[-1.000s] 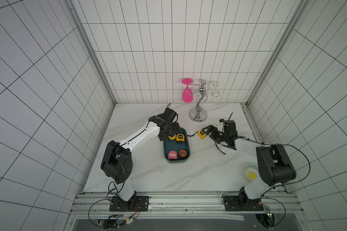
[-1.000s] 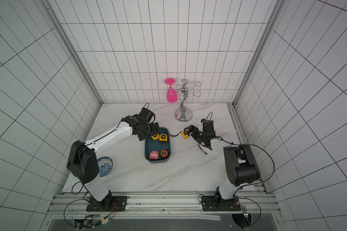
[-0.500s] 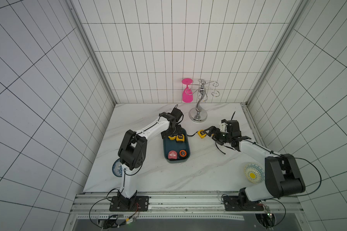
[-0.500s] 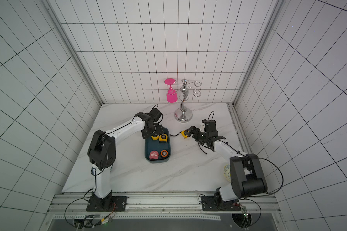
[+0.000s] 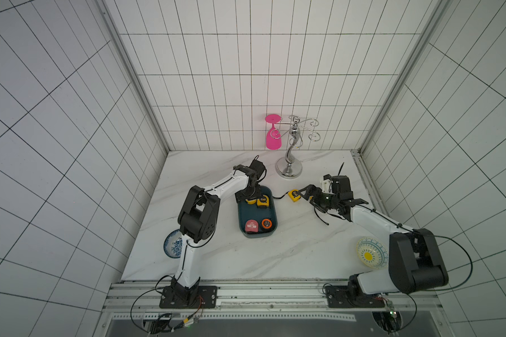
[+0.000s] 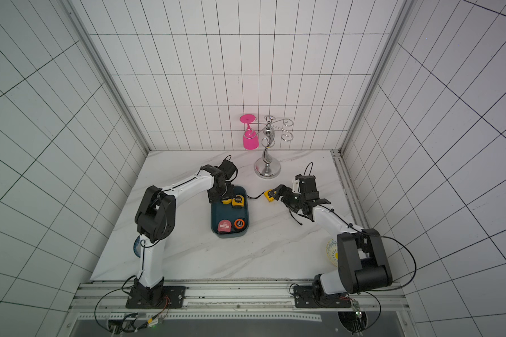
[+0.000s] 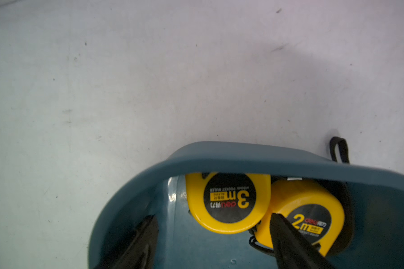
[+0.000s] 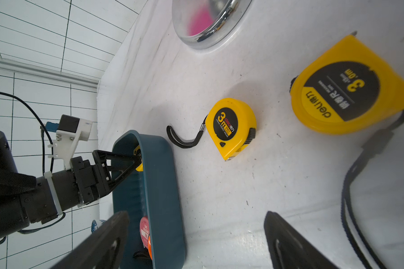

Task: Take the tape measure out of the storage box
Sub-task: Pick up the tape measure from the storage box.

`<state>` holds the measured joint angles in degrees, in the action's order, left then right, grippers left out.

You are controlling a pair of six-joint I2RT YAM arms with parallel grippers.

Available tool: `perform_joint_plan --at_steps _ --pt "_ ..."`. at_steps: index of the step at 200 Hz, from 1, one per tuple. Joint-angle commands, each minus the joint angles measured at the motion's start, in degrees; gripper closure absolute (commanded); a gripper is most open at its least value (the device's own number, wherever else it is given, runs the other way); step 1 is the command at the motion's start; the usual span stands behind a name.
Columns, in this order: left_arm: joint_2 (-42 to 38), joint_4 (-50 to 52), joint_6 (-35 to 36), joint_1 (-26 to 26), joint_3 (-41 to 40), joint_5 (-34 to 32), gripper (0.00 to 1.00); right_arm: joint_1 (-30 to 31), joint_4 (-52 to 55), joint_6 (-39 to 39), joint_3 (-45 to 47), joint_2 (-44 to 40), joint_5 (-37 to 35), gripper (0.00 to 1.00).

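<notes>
We are noting the left gripper (image 7: 212, 217) standing inside the 12 o'clock end of the storage box (image 5: 254, 216). Its jaws are spread and straddling the yellow 3 m tape measure (image 7: 229, 202), with one finger clear of it and the other at the seam with the yellow 2 m tape measure (image 7: 306, 198). The right gripper (image 8: 196, 216) is hovering over the marble table (image 5: 216, 256) at the box's 2 o'clock, jaws wide apart and empty, near a loose yellow tape measure (image 8: 231, 127) and a larger yellow tape measure (image 8: 350, 90).
</notes>
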<state>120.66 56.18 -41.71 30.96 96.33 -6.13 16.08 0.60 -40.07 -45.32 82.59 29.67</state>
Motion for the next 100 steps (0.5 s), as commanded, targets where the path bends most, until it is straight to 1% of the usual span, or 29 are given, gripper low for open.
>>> perform_joint_plan --at_steps 1,100 --pt "1.6 -2.5 1.4 -0.1 0.6 -2.4 0.22 -0.3 0.8 0.9 -2.2 -0.9 0.7 0.05" --pt "4.3 -3.5 1.5 -0.3 1.2 -3.9 0.24 -0.4 0.9 0.9 -3.1 0.4 1.1 0.05"
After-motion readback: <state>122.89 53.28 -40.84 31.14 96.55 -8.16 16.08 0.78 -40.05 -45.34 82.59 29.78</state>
